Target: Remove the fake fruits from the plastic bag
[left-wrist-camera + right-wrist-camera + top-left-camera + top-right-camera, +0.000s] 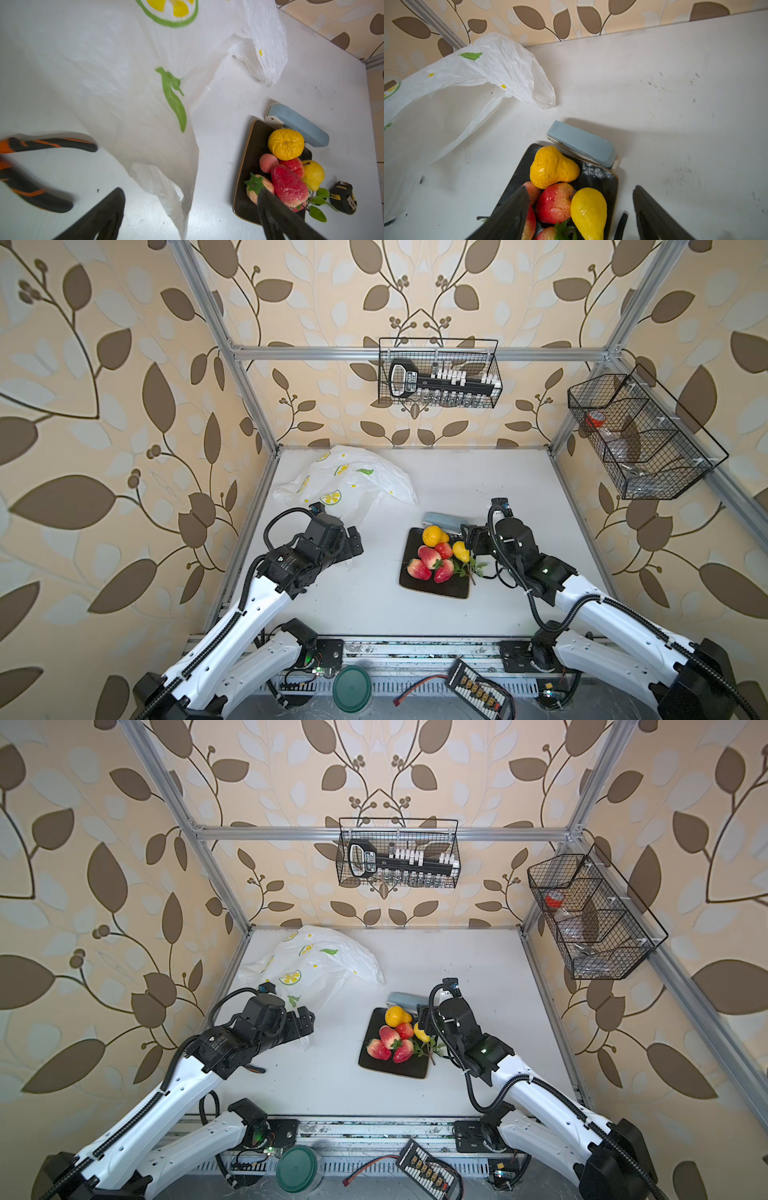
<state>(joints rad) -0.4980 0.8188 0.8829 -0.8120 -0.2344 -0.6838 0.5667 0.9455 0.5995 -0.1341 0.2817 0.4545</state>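
Note:
The fake fruits [434, 558] [395, 1038] are piled on a black square tray [440, 591]: an orange [285, 144], red strawberries and a peach [555, 202], a yellow pear [588, 209] and a green sprig [471, 568]. The plastic bag [353, 481] [316, 961] lies limp and crumpled at the back left; I see no fruit in it. My left gripper [355, 545] [191, 190] is open, with a loose strip of the bag [124, 83] running between its fingers untouched. My right gripper [469, 537] [581, 187] is open over the tray's right edge, above the pear.
A blue-grey case [442, 520] [583, 143] lies against the tray's far edge. Orange-handled black pliers [41, 143] lie under the left arm. A small black and yellow object [342, 197] sits right of the tray. Wire baskets [440, 373] hang on the back and right walls.

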